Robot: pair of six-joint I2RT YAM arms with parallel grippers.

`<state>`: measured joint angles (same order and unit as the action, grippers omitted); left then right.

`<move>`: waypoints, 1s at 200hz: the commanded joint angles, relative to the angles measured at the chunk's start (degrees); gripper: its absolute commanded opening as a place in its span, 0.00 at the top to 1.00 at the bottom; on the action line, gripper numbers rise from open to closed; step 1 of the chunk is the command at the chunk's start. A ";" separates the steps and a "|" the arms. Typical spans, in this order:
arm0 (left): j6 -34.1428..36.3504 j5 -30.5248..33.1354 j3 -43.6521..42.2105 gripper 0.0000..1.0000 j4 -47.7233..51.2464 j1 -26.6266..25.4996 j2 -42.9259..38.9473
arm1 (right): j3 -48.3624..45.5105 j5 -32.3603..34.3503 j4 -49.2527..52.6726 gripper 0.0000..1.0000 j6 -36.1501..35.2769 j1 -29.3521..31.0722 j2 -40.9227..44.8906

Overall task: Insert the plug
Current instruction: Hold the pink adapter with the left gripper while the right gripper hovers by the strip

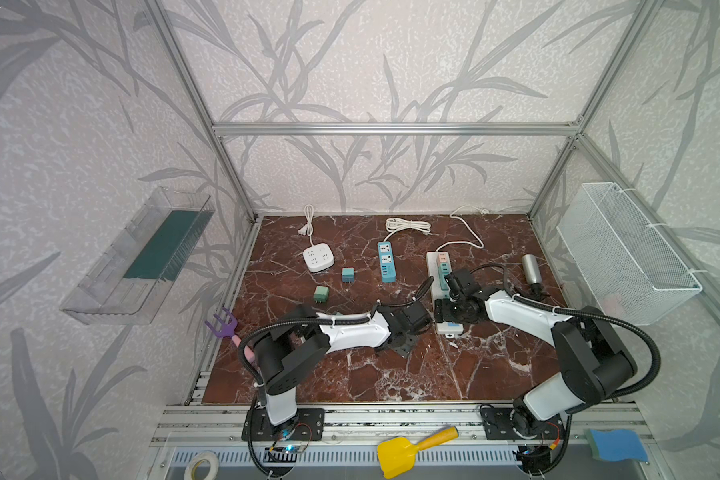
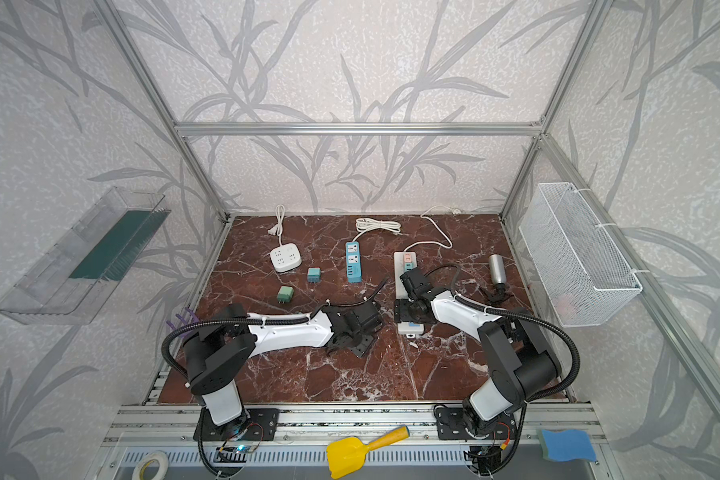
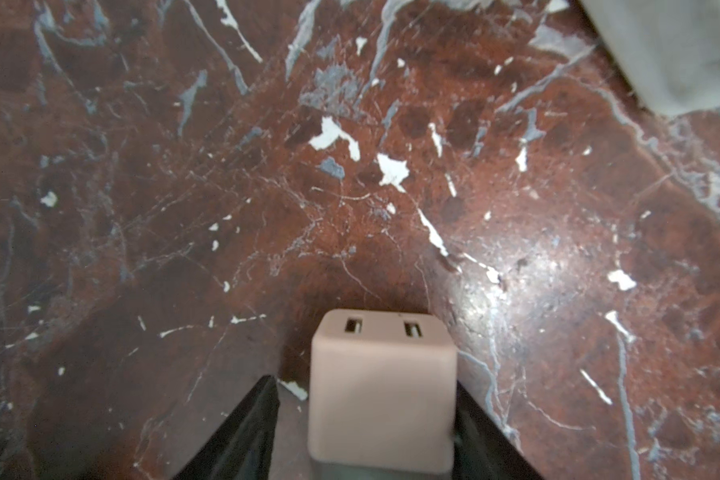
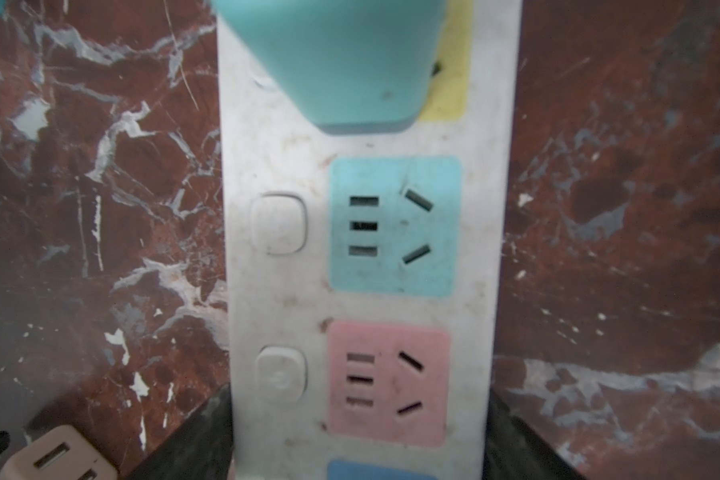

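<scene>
Looking at the left gripper (image 3: 362, 380) — what's in it?
The pink plug (image 3: 381, 390), loose between part-open jaws, one side gapped, near the white power strip (image 4: 275, 291).
And the right gripper (image 4: 358, 388)?
Jaws wide — one on each side of that strip.

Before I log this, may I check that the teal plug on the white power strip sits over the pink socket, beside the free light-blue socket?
Not quite: the teal plug on the white power strip sits over the yellow socket, beside the free light-blue socket, as the right wrist view shows.
</scene>
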<state>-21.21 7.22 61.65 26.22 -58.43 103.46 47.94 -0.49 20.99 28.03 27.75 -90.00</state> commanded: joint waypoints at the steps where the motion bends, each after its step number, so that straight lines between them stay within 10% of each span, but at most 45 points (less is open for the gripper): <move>1: -0.23 -0.57 0.33 0.38 2.90 0.34 -1.64 | 0.27 -0.89 0.48 0.10 0.28 0.35 2.54; 153: 3.71 -2.49 2.85 0.41 2.28 0.52 2.72 | -6.68 2.25 13.47 0.06 -3.51 -0.05 31.20; 200: 3.55 -2.97 2.83 0.60 2.46 0.60 2.99 | -7.17 2.42 14.60 0.06 -3.81 -0.59 33.21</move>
<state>-17.76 4.38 64.36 27.62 -58.04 105.36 41.43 1.08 33.32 25.02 27.46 -57.87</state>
